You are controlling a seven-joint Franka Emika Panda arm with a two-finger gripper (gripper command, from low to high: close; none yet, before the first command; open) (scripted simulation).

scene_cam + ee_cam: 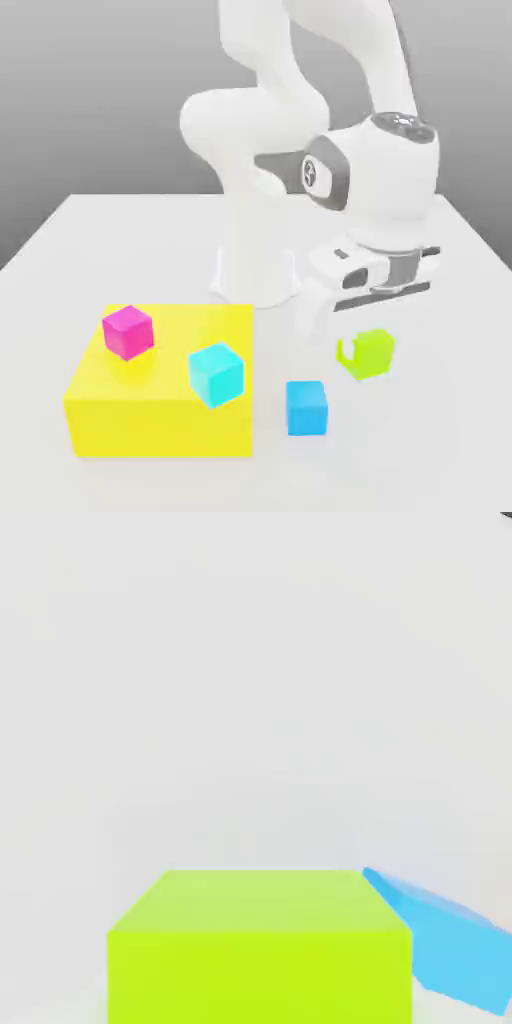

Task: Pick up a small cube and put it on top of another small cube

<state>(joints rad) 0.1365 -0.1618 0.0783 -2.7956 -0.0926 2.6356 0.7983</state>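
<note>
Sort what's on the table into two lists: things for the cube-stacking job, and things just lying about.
For the job:
- lime cube, gripped by the shut pincer
- blue cube, cyan cube, magenta cube: possible bases, I can't tell which

Lying about:
- yellow block, with the magenta cube on top

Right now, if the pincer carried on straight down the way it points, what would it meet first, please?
Probably just the white table: the pincer is shut on the lime-green cube, and nothing else seems to lie beneath it.

Smooth matt lime-green cube (pixel 368 353)
</note>
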